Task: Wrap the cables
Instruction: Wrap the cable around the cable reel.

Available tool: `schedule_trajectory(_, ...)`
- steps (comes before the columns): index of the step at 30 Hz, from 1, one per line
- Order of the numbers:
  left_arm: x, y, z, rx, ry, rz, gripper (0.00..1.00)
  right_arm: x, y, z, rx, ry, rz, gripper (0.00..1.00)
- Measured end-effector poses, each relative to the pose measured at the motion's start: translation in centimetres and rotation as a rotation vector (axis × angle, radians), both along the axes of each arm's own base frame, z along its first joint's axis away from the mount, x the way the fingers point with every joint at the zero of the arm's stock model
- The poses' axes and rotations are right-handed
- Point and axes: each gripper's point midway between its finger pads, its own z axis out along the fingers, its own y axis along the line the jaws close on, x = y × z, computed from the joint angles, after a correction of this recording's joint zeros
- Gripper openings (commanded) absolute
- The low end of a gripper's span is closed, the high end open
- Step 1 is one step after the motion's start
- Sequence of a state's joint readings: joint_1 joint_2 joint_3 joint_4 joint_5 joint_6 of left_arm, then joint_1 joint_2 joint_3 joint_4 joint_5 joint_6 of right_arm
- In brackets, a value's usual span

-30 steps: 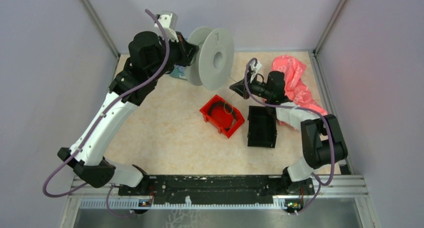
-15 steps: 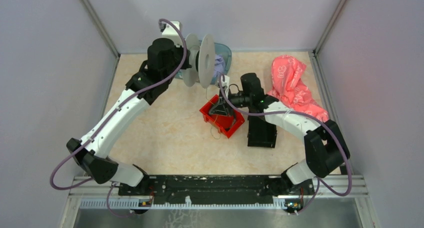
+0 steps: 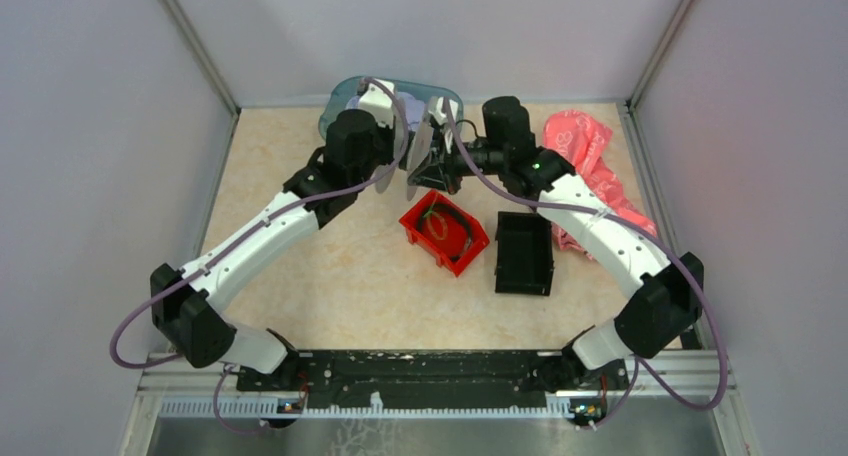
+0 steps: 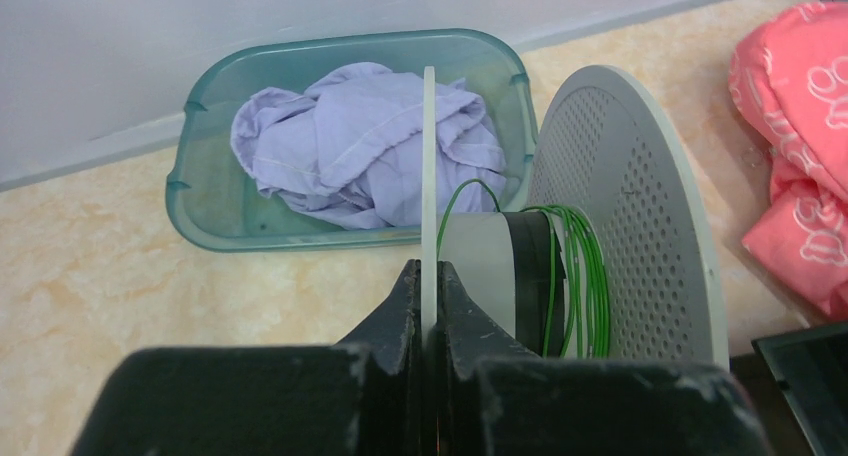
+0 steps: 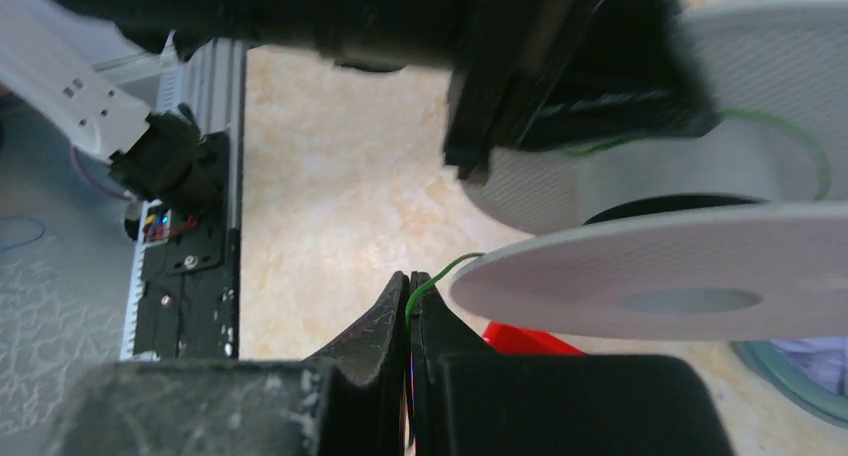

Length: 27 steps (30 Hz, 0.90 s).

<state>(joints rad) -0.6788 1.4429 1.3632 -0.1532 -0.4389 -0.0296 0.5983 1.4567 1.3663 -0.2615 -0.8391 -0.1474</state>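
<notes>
While left gripper (image 4: 424,288) clamps the spool (image 4: 630,206) rim and right gripper (image 5: 409,294) pinches a green strand of the cables (image 4: 585,276) (few turns on hub, rest hanging over red bin (image 3: 420,238)), slack could spring loops off

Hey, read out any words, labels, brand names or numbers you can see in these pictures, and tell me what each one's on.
No readable text in any view.
The pink cloth: white printed outlines, shapes rather than letters.
The white spool, teal basin, red bin and black bin: no print or label visible.
</notes>
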Motion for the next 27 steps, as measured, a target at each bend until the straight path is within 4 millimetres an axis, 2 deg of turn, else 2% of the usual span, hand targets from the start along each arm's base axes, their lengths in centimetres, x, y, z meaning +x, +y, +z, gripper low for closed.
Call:
schedule_trajectory(5, -0.9, -0.8, -0.8, 0.023, -0.011, -0.062, 0.0, 2.1, -1.0, 2.1, -0.028, -0.024, -0.139, 0.0)
schedule_trajectory(11, -1.5, -1.0, 0.1, 0.026, -0.046, -0.104, 0.0, 4.7, -2.3, 3.3, -0.069, -0.059, -0.303, 0.0)
schedule_trajectory(18, -2.1, -1.8, -0.1, 0.043, -0.056, -0.168, 0.0, 6.4, -3.5, 3.4, -0.103, -0.068, -0.405, 0.0)
schedule_trajectory(27, -2.8, -2.5, -1.2, 0.074, -0.045, -0.235, 0.0, 9.4, -6.1, 1.9, -0.165, -0.056, -0.549, 0.06)
